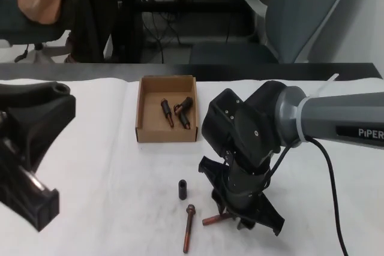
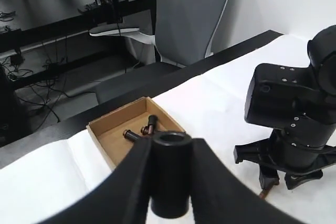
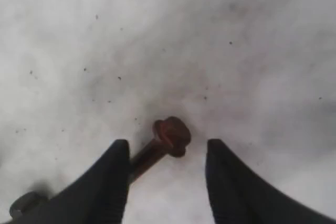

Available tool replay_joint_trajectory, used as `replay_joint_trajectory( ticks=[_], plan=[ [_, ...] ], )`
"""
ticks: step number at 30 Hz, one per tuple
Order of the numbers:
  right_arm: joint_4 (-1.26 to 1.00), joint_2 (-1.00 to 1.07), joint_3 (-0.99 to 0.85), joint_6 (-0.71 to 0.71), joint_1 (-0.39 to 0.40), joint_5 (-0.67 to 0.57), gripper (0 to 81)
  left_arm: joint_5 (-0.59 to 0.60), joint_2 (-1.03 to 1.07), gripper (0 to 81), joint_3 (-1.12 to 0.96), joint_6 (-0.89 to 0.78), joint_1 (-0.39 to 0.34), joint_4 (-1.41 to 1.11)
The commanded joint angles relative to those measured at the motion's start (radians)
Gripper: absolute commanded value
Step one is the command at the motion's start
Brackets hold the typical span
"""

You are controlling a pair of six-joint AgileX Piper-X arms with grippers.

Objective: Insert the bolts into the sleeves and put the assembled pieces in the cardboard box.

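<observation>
One bolt (image 3: pixel 157 150) within the spread right claw (image 3: pixel 167 144), one sleeve (image 2: pixel 170 182) pinched in the left claw (image 2: pixel 171 148).

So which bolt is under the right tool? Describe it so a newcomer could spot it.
Find the cardboard box on the white cloth, then come nearer the camera to the right arm's tool, down at the cloth. The bolt lies flat between its open fingers, partly hidden beneath the tool. The other loose bolt, beside it, lies fully exposed, clear of the tool.
</observation>
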Motion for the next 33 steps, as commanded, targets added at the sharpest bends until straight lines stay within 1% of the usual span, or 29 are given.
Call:
replay_joint_trajectory(
  ticks=[1,2,3,6,9,11,12,15,17,22,24,26,27,29,30,31,32,33],
  plan=[
    [-0.008,0.008,0.002,0.02,0.001,0.013,24.5,0.001,-0.019,1.8,-0.003,0.001,0.0,-0.012],
    [-0.015,0.014,0.002,0.02,0.001,0.005,19.9,-0.003,-0.019,1.8,-0.003,0.001,0.0,-0.012],
    [-0.029,0.018,0.002,0.02,0.001,-0.015,17.5,-0.009,-0.019,1.8,-0.003,0.001,0.0,-0.012],
    [-0.059,0.032,0.002,0.071,0.008,-0.062,17.4,-0.023,-0.019,1.8,-0.003,0.001,0.0,-0.012],
    [-0.095,0.034,0.002,0.084,0.012,-0.025,17.4,-0.021,-0.019,1.8,-0.003,0.001,0.0,-0.017],
    [-0.145,0.034,0.002,0.015,0.012,0.014,16.4,-0.017,-0.019,1.8,-0.003,0.001,0.0,-0.017],
    [-0.171,0.034,0.002,-0.042,0.007,0.028,14.1,0.005,-0.019,1.8,-0.001,0.001,0.0,-0.017],
    [-0.264,0.012,0.002,-0.221,-0.002,0.065,0.0,0.124,-0.019,1.8,0.012,0.001,0.0,-0.02],
    [-0.294,-0.014,0.002,-0.358,-0.002,0.105,0.3,0.173,-0.019,1.8,0.051,0.001,0.0,-0.036],
    [-0.275,-0.099,0.002,-0.637,-0.002,0.22,0.3,0.192,-0.019,1.8,0.18,-0.028,0.0,-0.153],
    [-0.258,-0.122,0.002,-0.693,-0.002,0.24,0.6,0.196,-0.019,1.8,0.219,-0.076,0.0,-0.216],
    [-0.261,-0.135,0.002,-0.693,-0.002,0.209,0.4,0.193,-0.019,1.8,0.237,-0.107,0.0,-0.261],
    [-0.276,-0.136,0.002,-0.723,-0.002,0.181,0.6,0.182,-0.019,1.8,0.239,-0.12,0.0,-0.269],
    [-0.308,-0.136,0.002,-0.821,-0.007,0.012,0.3,0.18,-0.019,1.8,0.239,-0.135,0.0,-0.292],
    [-0.312,-0.136,0.002,-0.846,-0.012,-0.086,3.2,0.17,-0.019,1.8,0.239,-0.135,0.0,-0.295],
    [-0.31,-0.133,0.002,-0.844,-0.017,-0.134,8.4,0.15,-0.014,1.8,0.239,-0.135,0.0,-0.297],
    [-0.306,-0.133,0.002,-0.842,-0.023,-0.135,15.3,0.138,-0.009,1.8,0.239,-0.137,0.0,-0.297],
    [-0.299,-0.129,0.002,-0.843,-0.029,-0.111,23.2,0.135,-0.004,1.8,0.239,-0.138,0.0,-0.297]
  ],
)
